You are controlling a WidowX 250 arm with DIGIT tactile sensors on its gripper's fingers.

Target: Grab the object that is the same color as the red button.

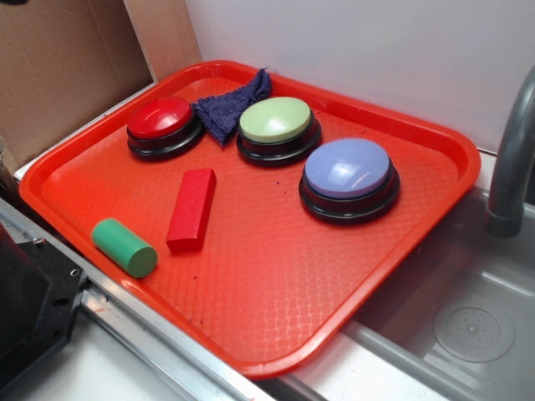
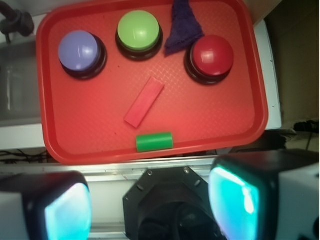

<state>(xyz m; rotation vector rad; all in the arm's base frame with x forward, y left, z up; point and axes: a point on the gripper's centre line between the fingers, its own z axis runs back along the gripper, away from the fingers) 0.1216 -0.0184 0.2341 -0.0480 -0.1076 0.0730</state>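
A small matte red block (image 1: 191, 209) lies flat on the red tray (image 1: 276, 309), left of its middle; in the wrist view the block (image 2: 144, 102) lies slanted at the tray's centre. The red button (image 1: 160, 119) on a black base stands at the tray's back left, and in the wrist view it (image 2: 212, 56) is at the upper right. My gripper (image 2: 152, 205) is open and empty, high above the tray's near edge; its two cyan pads (image 2: 235, 200) frame the bottom of the wrist view. The gripper does not show in the exterior view.
A green cylinder (image 1: 124, 247) lies near the tray's front left edge, close to the block. A pale green button (image 1: 277, 124) and a lavender button (image 1: 348, 173) stand further right. A dark blue cloth (image 1: 231, 106) lies between the back buttons. A grey sink (image 1: 468, 326) and faucet (image 1: 512, 159) are right of the tray.
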